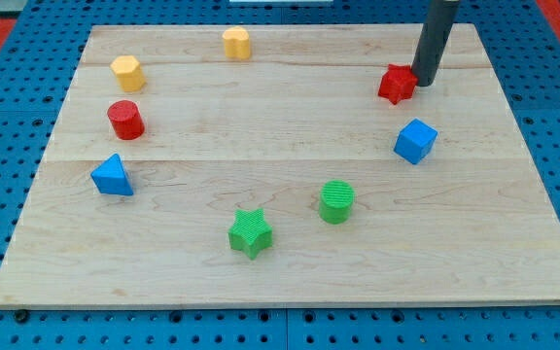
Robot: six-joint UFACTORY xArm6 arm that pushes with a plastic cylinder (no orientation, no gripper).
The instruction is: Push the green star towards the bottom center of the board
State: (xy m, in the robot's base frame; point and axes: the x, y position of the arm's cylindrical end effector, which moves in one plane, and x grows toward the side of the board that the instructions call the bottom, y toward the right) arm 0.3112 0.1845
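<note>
The green star point(251, 233) lies on the wooden board point(290, 282), low and a little left of centre. My tip point(424, 82) is at the view's upper right, right beside the red star point(397, 85) on its right side, touching or nearly touching it. The tip is far from the green star, up and to the right of it. A green cylinder point(336, 201) stands just to the upper right of the green star.
A blue cube point(415, 141) sits below the red star. On the left are a blue triangle point(112, 176), a red cylinder point(124, 120) and a yellow block point(126, 73). Another yellow block point(236, 43) is at the top.
</note>
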